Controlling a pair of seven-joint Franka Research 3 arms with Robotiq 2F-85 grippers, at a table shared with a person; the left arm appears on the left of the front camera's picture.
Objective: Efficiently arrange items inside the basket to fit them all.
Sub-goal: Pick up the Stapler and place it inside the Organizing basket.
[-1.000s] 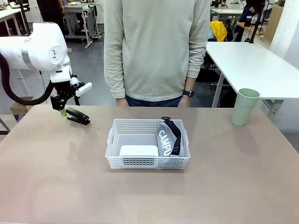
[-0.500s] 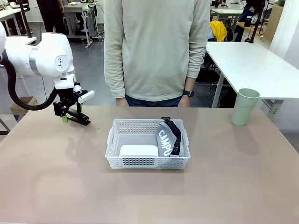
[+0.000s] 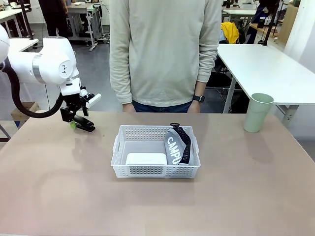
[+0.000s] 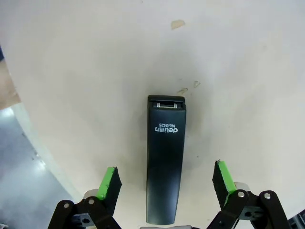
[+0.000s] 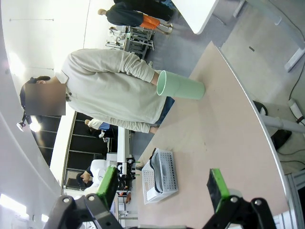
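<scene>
Straddling black stapler (image 4: 165, 162), spread left pincer (image 4: 167, 176)

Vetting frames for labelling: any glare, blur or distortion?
Front view: sharp, evenly lit, only soft shadows on the table. Left wrist view: table nearly washed out, yet the stapler print reads clearly. Right wrist view: rolled sideways, wide-angle bending the table edge; cup sharp.

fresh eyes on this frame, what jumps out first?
The left gripper is the eye-catcher: jaws wide open, lined up over the black stapler near the table's far left corner. Mid-table sits the white basket, already holding the grey CAMPUS pouch propped at its right end and the white device lying at the front. The pale green cup stands alone at the far right.
</scene>
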